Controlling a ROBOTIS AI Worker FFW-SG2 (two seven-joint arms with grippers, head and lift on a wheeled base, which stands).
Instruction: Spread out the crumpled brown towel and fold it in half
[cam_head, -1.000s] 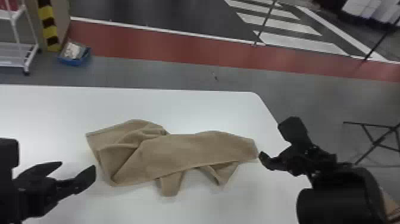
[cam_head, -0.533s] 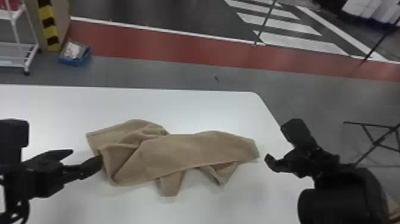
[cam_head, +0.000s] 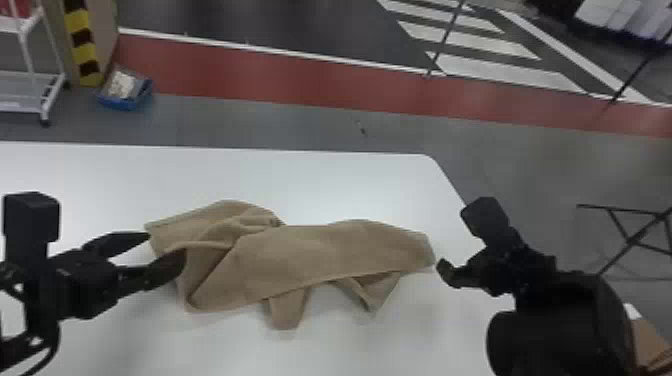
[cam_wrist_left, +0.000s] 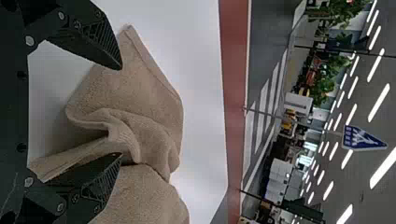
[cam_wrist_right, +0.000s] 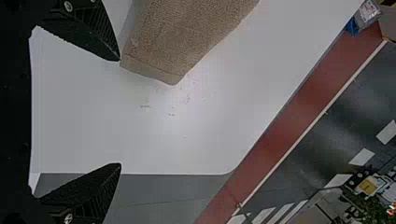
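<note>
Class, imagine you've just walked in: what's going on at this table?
A robot has its left gripper open over the left end of a crumpled towel on the table. Its right gripper is open too, by the towel's right end. Neither holds the cloth, which lies bunched and not yet spread or folded.

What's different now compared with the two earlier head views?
The left gripper has moved rightward and forward to the brown towel's left end, open, nothing gripped. The towel lies unchanged; the right gripper is roughly where it was, open, near the towel's right end.
</note>
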